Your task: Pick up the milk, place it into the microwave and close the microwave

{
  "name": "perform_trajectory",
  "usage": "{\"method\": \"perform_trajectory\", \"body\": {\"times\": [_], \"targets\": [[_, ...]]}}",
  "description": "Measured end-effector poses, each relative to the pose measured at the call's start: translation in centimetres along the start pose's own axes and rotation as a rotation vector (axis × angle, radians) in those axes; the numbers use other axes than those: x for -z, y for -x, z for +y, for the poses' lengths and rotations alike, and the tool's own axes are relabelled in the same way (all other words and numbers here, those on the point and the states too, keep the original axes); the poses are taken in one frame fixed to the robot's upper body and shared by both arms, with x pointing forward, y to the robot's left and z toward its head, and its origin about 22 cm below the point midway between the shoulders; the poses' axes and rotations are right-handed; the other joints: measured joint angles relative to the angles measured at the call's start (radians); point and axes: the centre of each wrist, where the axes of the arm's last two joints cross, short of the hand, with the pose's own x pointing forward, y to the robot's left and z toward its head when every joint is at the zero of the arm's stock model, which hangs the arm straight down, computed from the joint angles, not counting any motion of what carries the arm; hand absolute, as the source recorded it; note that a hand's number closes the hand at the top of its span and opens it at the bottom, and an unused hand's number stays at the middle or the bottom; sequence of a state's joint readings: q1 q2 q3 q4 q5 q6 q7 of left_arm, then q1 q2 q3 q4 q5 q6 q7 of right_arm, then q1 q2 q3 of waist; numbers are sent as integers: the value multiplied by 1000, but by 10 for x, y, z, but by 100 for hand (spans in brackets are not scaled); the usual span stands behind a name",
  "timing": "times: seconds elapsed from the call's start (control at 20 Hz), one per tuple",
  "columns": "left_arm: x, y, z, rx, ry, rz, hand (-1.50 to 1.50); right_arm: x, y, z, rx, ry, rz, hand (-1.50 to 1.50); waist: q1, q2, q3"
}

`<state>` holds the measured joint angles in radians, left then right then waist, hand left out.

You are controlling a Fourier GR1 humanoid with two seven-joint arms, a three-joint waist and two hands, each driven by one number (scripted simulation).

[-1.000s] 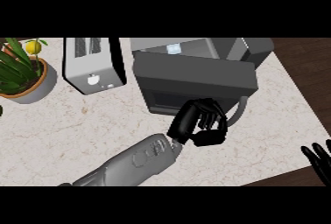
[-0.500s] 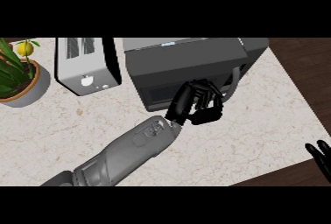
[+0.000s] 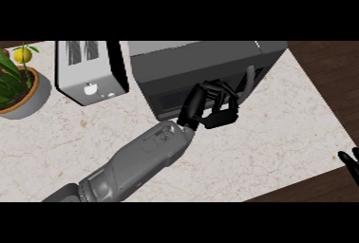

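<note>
The grey microwave (image 3: 203,61) stands at the back middle of the counter, its dark door (image 3: 165,97) swung almost flat against its front. My left hand (image 3: 210,107) rests against the door's right part, near the handle (image 3: 247,80), with its fingers relaxed and holding nothing. The grey forearm runs down to the lower left. My right hand (image 3: 348,160) shows only as upright fingers at the right edge, open and resting. No milk shows anywhere in view; the microwave's inside is hidden behind the door.
A silver toaster (image 3: 88,71) stands just left of the microwave. A potted plant (image 3: 17,90) with a yellow fruit (image 3: 23,54) sits at the far left. The marble counter (image 3: 280,137) ends at the right and lower right, beyond which is dark wood.
The door has swung from an open angle to nearly flat against the microwave, with my left hand following it up and slightly to the left. The right hand has slipped further towards the right edge.
</note>
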<state>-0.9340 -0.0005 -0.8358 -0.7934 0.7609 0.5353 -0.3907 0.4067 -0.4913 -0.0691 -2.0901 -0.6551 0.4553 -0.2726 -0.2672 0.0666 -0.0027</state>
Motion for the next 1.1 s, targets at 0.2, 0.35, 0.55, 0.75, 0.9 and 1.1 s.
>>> {"method": "perform_trajectory", "body": {"times": [0.2, 0.35, 0.55, 0.75, 0.9, 1.1], "targets": [[0, 0, 0, -36, -22, 2, 150, 4, -3, 0, 8, -11, -10, -150, -4, 1, 1], [-1, 1, 0, -37, -35, -13, 150, 6, -4, 0, 16, -27, -13, -150, -8, 2, 2], [-1, 2, 0, -46, -55, -37, 150, 9, -8, 1, 23, -62, -18, -150, -13, 4, 1], [-2, 3, 0, -53, -77, -56, 150, 11, -10, 3, 36, -96, -18, -150, -19, 7, 2], [-2, 4, 0, -54, -88, -68, 150, 14, -13, 4, 42, -119, -21, -150, -23, 8, 2], [-2, 4, 0, -58, -99, -80, 150, 16, -16, 5, 49, -146, -21, -150, -26, 10, 2]]}}
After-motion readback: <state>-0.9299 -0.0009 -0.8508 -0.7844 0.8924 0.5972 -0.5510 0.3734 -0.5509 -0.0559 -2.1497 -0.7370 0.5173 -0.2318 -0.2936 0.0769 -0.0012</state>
